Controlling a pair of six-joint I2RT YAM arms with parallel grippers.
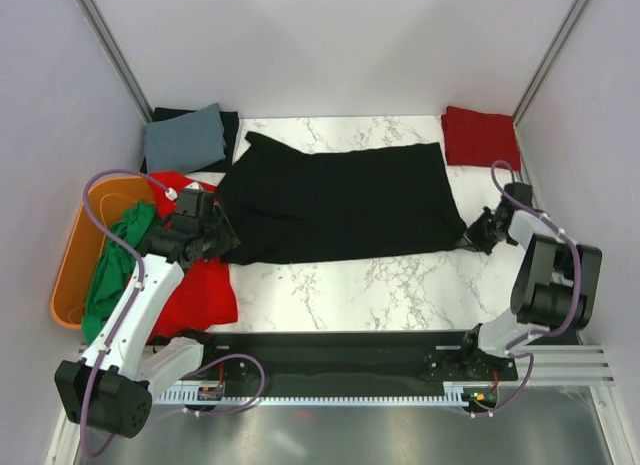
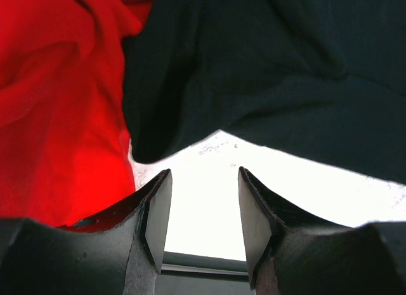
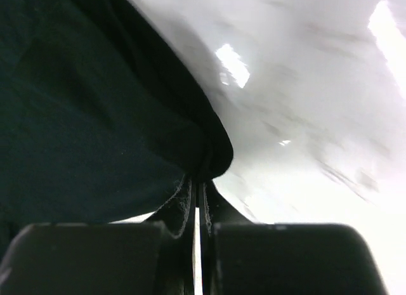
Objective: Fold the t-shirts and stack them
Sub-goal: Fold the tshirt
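Note:
A black t-shirt (image 1: 340, 200) lies spread across the middle of the marble table (image 1: 340, 285). My right gripper (image 1: 472, 240) is shut on its near right corner; in the right wrist view the black cloth (image 3: 114, 117) bunches at the fingertips (image 3: 198, 181). My left gripper (image 1: 222, 247) is open at the shirt's near left corner, over bare table; its wrist view shows the black shirt edge (image 2: 254, 85) just ahead and a red shirt (image 2: 57, 117) to the left. The red shirt (image 1: 205, 285) lies under the left arm. A green shirt (image 1: 118, 265) hangs in the tub. A grey-blue shirt (image 1: 183, 137) lies folded at the back left.
An orange plastic tub (image 1: 78, 260) stands at the left edge. A folded red shirt (image 1: 480, 135) lies at the back right corner. Another black cloth (image 1: 232, 130) lies under the grey-blue shirt. Grey walls close in on both sides.

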